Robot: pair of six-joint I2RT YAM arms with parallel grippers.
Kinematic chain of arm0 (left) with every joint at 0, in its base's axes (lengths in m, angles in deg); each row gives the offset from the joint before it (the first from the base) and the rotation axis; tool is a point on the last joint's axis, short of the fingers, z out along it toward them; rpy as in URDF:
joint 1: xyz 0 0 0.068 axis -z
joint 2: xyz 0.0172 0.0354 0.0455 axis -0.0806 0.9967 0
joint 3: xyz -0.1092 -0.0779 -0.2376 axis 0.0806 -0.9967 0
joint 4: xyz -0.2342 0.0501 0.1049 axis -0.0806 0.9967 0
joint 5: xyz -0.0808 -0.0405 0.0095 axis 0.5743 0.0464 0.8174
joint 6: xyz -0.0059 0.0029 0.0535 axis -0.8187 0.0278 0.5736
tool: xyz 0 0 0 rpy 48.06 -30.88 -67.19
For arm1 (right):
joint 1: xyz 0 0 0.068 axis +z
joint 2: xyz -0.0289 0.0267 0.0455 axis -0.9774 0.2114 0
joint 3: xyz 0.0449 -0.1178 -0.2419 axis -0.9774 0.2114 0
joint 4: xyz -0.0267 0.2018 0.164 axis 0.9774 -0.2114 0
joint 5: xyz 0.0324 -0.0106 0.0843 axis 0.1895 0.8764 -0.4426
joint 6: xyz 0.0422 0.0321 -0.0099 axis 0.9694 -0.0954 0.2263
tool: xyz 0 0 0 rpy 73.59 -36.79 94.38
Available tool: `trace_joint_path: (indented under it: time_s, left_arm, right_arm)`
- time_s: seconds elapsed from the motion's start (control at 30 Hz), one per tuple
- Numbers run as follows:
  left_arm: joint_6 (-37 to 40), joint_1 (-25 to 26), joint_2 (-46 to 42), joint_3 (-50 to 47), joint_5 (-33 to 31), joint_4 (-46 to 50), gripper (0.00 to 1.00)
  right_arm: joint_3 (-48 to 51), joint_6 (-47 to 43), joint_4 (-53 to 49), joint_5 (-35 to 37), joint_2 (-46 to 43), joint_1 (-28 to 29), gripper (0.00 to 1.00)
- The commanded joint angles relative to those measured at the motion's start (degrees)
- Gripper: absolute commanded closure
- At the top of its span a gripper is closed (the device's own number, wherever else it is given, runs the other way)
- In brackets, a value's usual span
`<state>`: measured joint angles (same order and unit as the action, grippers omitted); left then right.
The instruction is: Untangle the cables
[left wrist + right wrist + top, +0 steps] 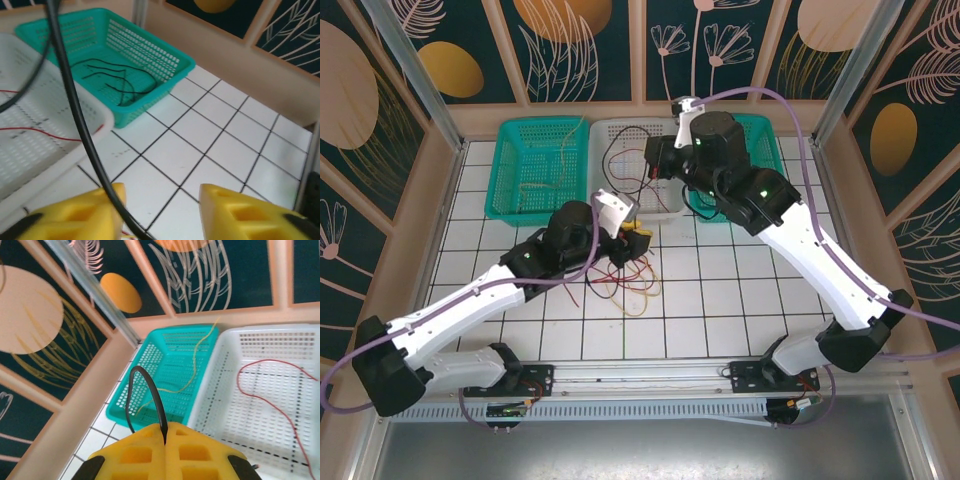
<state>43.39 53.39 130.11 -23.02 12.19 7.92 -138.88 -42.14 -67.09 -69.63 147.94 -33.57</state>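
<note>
On the white tiled surface (740, 290), two white-and-black robot arms reach in from the near edge. The left arm (470, 300) stretches to mid-surface. The right arm (810, 250) goes further, its wrist over the middle of the basket row.

Along the far edge, three perforated plastic baskets stand side by side: left teal basket (500, 170), white basket (620, 132), right teal basket (772, 135), the last partly under the right arm.

Left claw (161, 200), high over the tiles near the white basket: yellow fingers stand apart, bare tile between them, nothing clamped. A black strand (75, 100) hangs across the wrist view and runs down close along the inner edge of one finger; whether it touches, I cannot tell.

Right claw (166, 427): yellow fingers pressed together, pinching a thin black cable (150, 390) that rises from the seam in a narrow loop. Whether this is the same wire as the strand at the left claw, I cannot tell.

Remaining cables:
- A loose tangle of red, yellow and dark wires (632, 285) lies on the tiles just in front of the left claw.
- A pale yellow cable (197, 357) lies in the left teal basket.
- A red cable (270, 400) curls in the white basket.
- Several black wires (115, 75) lie in the right teal basket.
</note>
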Motion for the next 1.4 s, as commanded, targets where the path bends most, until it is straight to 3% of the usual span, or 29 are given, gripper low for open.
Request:
trace_joint_path:
  time_s: [0.0, 0.23, 0.53, 0.7, 0.73, 0.8, 0.87, 0.97, 1.13, 1.37]
  left_arm:
    - [-2.65, 0.27, -4.36, -3.23, -6.37, -1.28, 0.43]
    - [-9.07, 0.18, -10.88, -6.27, -10.27, -1.18, 0.28]
    - [-19.77, -1.24, -15.41, -8.17, -19.62, 0.97, 0.19]
    - [-23.21, -2.75, -14.73, -7.07, -19.81, 3.47, 0.19]
    - [-23.87, -3.10, -14.78, -7.12, -19.81, 3.61, 0.18]
    - [-25.39, -3.98, -14.82, -7.41, -19.99, 4.19, 0.16]
    - [-27.11, -4.97, -14.65, -7.59, -20.57, 5.65, 0.14]
    - [-29.13, -6.14, -14.80, -8.51, -20.87, 7.47, 0.01]
    - [-32.82, -7.45, -15.53, -10.89, -20.84, 9.90, 0.02]
    - [-39.43, -9.33, -16.21, -14.89, -17.56, 12.98, 0.10]
  right_arm:
    - [-2.52, -0.49, -2.10, 1.13, -1.63, -4.20, 1.00]
    - [-3.75, -2.31, -4.54, 0.14, -1.86, -14.23, 1.00]
    - [-2.54, -2.97, -2.33, -4.68, 2.60, -28.97, 1.00]
    - [0.88, -1.09, 2.34, -14.11, 7.23, -36.31, 1.00]
    - [0.66, -0.74, 2.19, -16.14, 8.87, -37.46, 0.99]
    - [-1.27, -0.63, -0.43, -15.59, 12.79, -38.57, 0.83]
    - [-2.38, -1.37, -2.24, -13.78, 14.91, -38.40, 0.71]
    - [0.46, -1.30, -0.97, -12.20, 13.45, -37.48, 0.57]
    - [8.14, -3.11, 1.68, -8.58, 7.03, -32.23, 0.52]
    - [24.97, -6.56, 8.60, -5.15, -4.01, -13.40, 0.51]
